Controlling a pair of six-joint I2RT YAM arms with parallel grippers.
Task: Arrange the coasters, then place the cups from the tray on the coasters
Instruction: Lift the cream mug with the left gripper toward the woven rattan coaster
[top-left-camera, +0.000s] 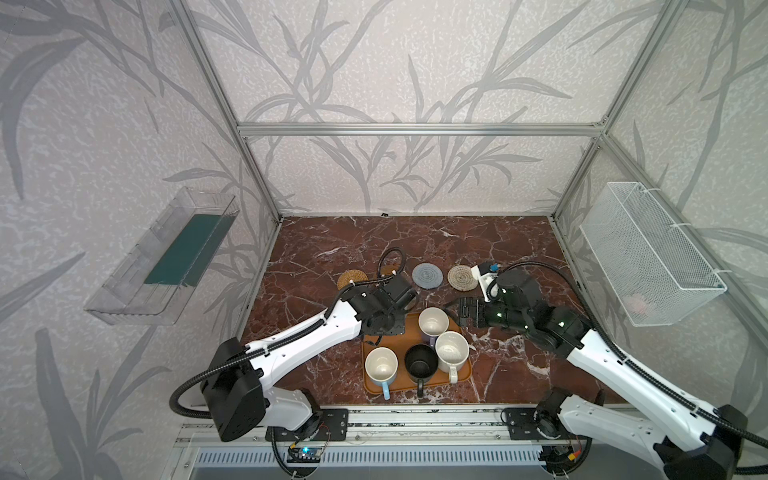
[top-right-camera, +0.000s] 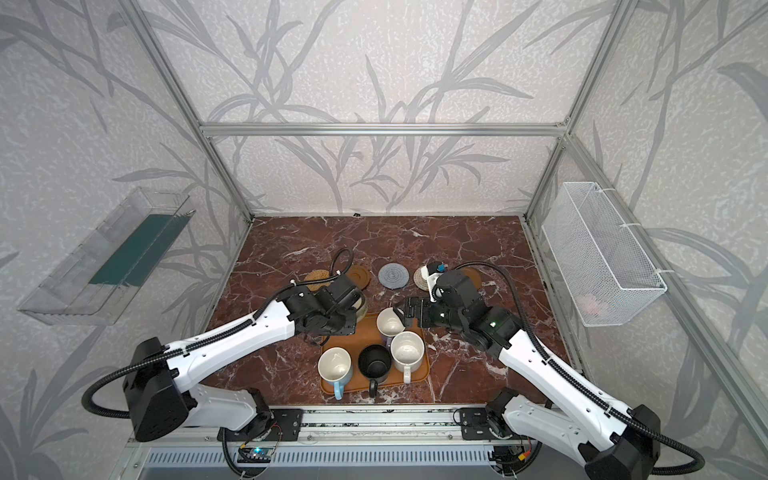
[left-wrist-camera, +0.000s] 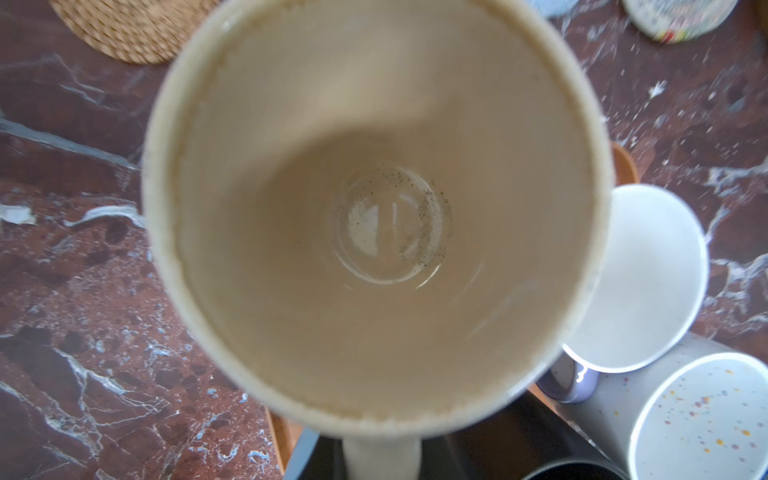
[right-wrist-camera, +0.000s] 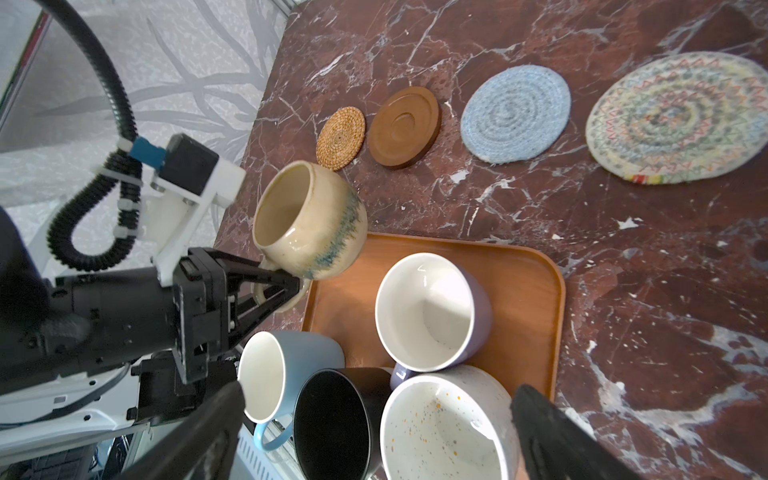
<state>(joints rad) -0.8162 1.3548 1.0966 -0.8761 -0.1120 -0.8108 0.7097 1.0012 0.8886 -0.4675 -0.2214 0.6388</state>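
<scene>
My left gripper (right-wrist-camera: 287, 286) is shut on the handle of the beige cup (right-wrist-camera: 309, 220), which hangs tilted above the tray's far left corner. That cup's inside (left-wrist-camera: 374, 208) fills the left wrist view. The orange-brown tray (top-left-camera: 409, 334) carries the lavender (top-left-camera: 433, 322), speckled white (top-left-camera: 452, 352), black (top-left-camera: 420, 363) and light blue (top-left-camera: 381, 365) cups. Behind the tray the coasters lie in a row: tan rattan (right-wrist-camera: 340, 138), brown (right-wrist-camera: 404, 126), blue-grey (right-wrist-camera: 515, 113), cream rope (right-wrist-camera: 677, 118). Another brown coaster (top-right-camera: 471, 276) peeks out behind the right arm. My right gripper (top-left-camera: 457, 308) hovers open over the tray's cups.
The dark red marble table (top-left-camera: 415, 241) is fenced by an aluminium frame. A white wire basket (top-left-camera: 648, 253) hangs on the right wall and a clear plastic shelf (top-left-camera: 166, 257) on the left wall. Both arm bases sit along the front rail.
</scene>
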